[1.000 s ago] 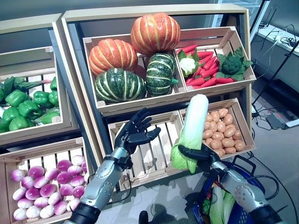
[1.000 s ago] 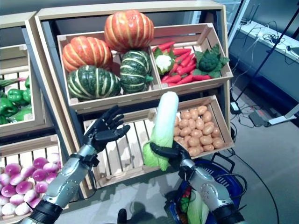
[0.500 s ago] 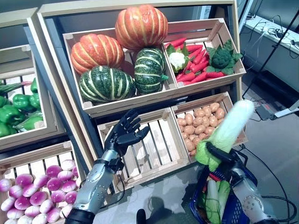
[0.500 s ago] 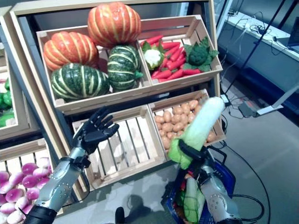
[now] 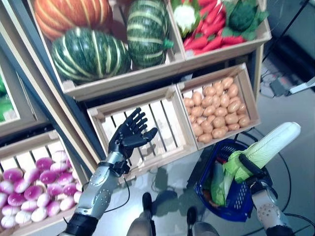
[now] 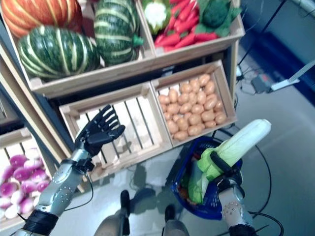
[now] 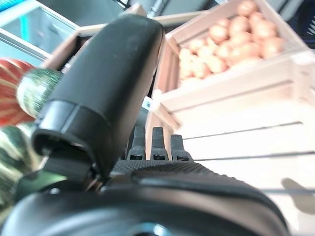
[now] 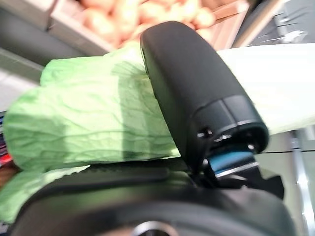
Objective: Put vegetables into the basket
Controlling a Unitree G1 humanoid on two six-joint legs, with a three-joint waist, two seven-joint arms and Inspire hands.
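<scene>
The napa cabbage (image 5: 263, 150) is clamped in the right hand (image 5: 250, 169), thumb and fingers curled round its green leafy end, with the pale stalk end slanting up and away from the wrist. It hangs just above the blue basket (image 5: 235, 209), which sits on the floor directly below the hand and already holds another cabbage (image 5: 217, 182) lying against its near wall (something reddish shows under that one, too small to name).

To finish this step well, I judge the hand should tip the stalk end down toward the basket's open middle and lower it before letting go; released from here, the long stalk overhangs the rim on the far side and could tip the cabbage out onto the floor. Laying it alongside the cabbage already inside looks the safest fit.

The left hand (image 5: 129, 135) hovers well apart from the right, fingers straight and spread, holding nothing, in front of the empty slatted crate (image 5: 142, 130). Beyond the right hand stands the crate of potatoes (image 5: 216, 110), just beside the basket's far rim. Above are striped green pumpkins (image 5: 91, 54) and a crate of red chillies (image 5: 209, 37) with cauliflower (image 5: 186, 14). Past the left arm lie pink-and-white turnips (image 5: 29, 189).

The basket's dark handle near the rim is the one obstacle I would watch on the way down.
</scene>
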